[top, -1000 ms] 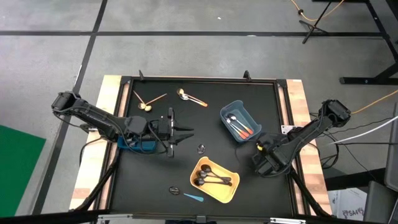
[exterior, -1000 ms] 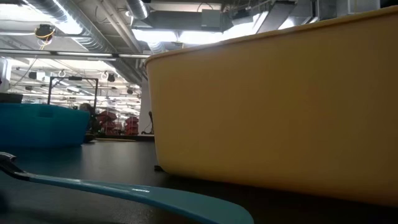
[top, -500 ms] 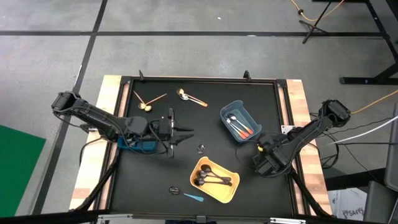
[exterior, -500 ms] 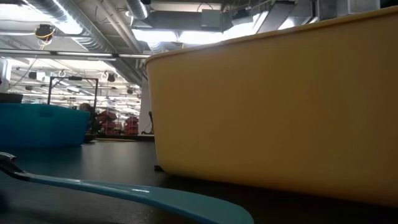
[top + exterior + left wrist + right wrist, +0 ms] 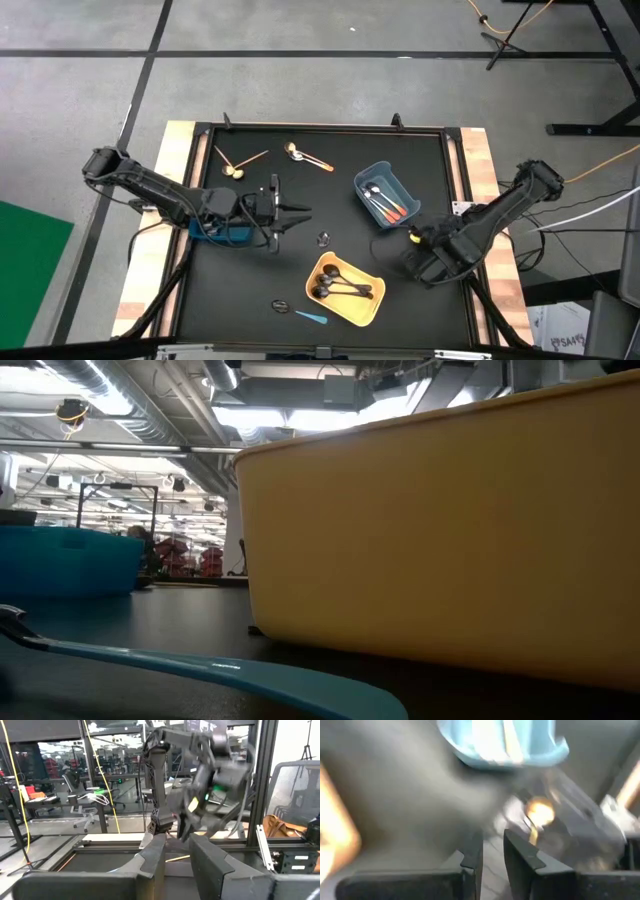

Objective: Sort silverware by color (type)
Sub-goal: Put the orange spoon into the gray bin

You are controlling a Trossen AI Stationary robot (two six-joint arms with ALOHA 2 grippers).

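Yellow bin (image 5: 352, 296) w/ black spoons (image 5: 338, 288) — blue bins (image 5: 385, 192), black mat (image 5: 250, 270).

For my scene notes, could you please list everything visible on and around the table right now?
yellow bin: one, near edge of the mat, holding black spoons.
blue bins: two, one right of centre, holding orange-handled spoons, the other under the left arm.
tan spoons: two, crossed, far left corner.
orange-handled spoon: one, loose, far centre.
light-blue spoon: one, near edge.
left gripper: mid-table, slightly open, empty.
right gripper: right edge, slightly open, empty.
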